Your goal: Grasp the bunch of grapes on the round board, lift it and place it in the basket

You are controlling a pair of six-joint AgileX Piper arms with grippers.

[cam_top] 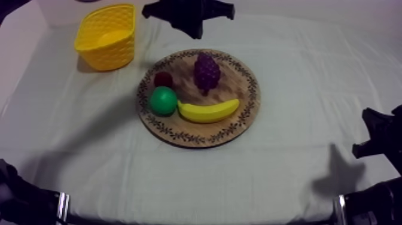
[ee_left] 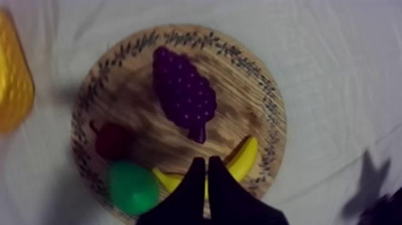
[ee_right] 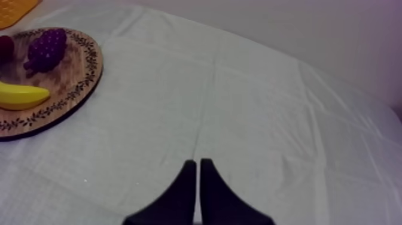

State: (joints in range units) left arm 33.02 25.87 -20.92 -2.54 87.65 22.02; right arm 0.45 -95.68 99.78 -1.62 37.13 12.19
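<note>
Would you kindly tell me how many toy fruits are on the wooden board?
4. From above: the bunch of grapes at the far side, the small red fruit and the pear on the left, the banana along the near edge. None seems hidden.

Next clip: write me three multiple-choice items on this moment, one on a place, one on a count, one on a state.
1. Where does the purple bunch of grapes lie?
A. on the bare cloth
B. on the round wooden board
C. lifted in the air

2. How many toy fruit are on the board?
A. two
B. three
C. four

3. How does the left gripper hold its fingers?
A. shut on nothing
B. shut on the grapes
C. wide apart

Answers:
1 B, the grapes rest on the wood.
2 C, the grapes, small red fruit, green pear and yellow banana.
3 A, the fingers lie together as a narrow wedge above the cloth just past the board's far edge.
</note>
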